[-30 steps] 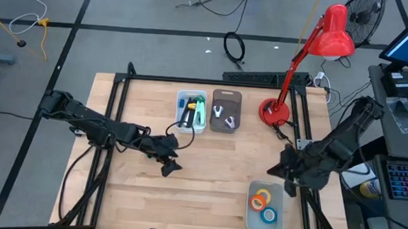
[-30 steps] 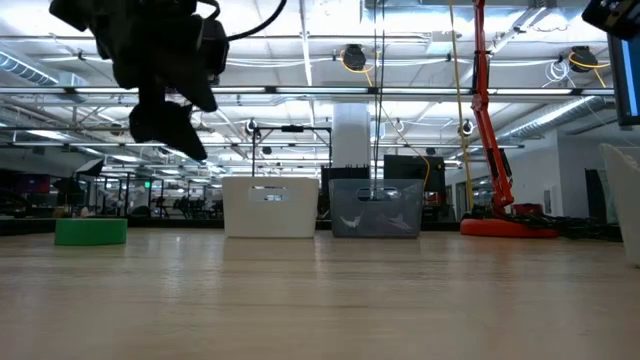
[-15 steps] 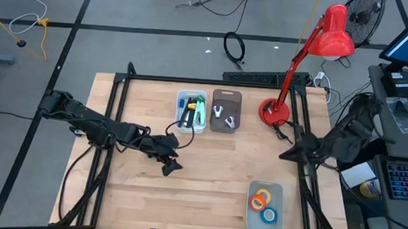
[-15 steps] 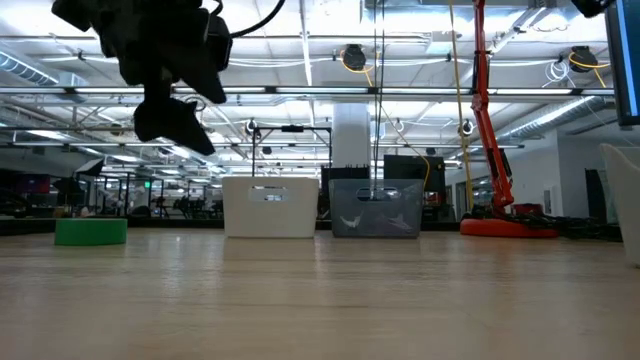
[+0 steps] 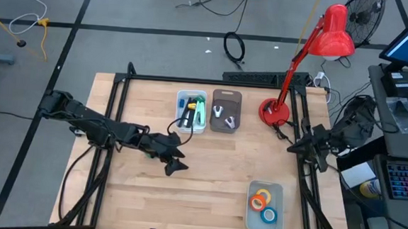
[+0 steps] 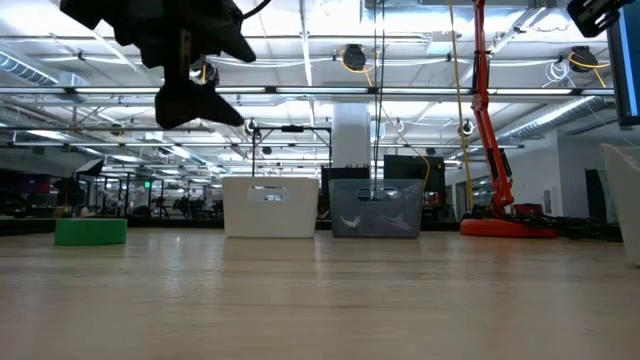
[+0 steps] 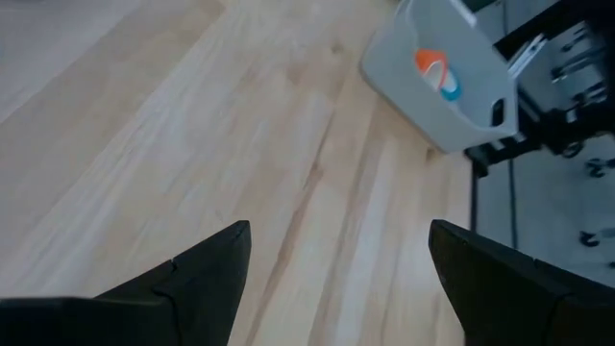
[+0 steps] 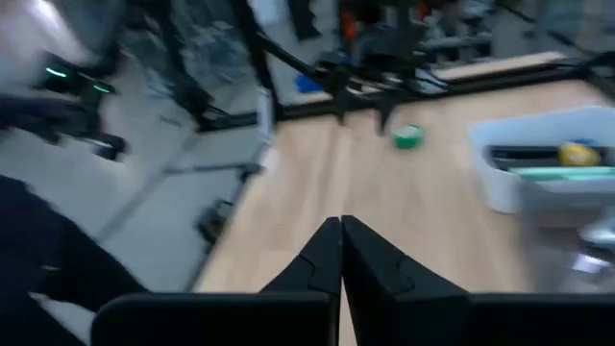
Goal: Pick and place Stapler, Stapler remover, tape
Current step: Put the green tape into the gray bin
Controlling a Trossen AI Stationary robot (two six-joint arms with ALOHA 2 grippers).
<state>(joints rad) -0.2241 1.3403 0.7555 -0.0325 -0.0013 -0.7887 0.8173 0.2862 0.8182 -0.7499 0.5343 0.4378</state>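
The clear tape bin (image 5: 264, 207) near the table's near right corner holds the orange roll (image 5: 259, 202), the yellow roll (image 5: 263, 195) and the blue roll (image 5: 268, 216). The green roll (image 6: 90, 231) lies flat on the table (image 5: 207, 186); the right wrist view shows the green roll (image 8: 408, 135) too, while the left arm hides it from above. My left gripper (image 5: 176, 166) hovers open over the middle of the table, empty. My right gripper (image 5: 292, 147) is shut and empty at the table's right edge. Staplers lie in the white bin (image 5: 191, 111), staple removers in the grey bin (image 5: 225, 111).
A red desk lamp stands with its base (image 5: 275, 113) on the far right of the table. Black frame rails run along the table's left and right sides. Bare wood lies between my left gripper (image 7: 336, 279) and the tape bin (image 7: 442, 77).
My right arm has drawn back from beside the tape bin toward the table's right edge and a little toward the far side. My left gripper has risen slightly and shifted a little toward the right, staying open.
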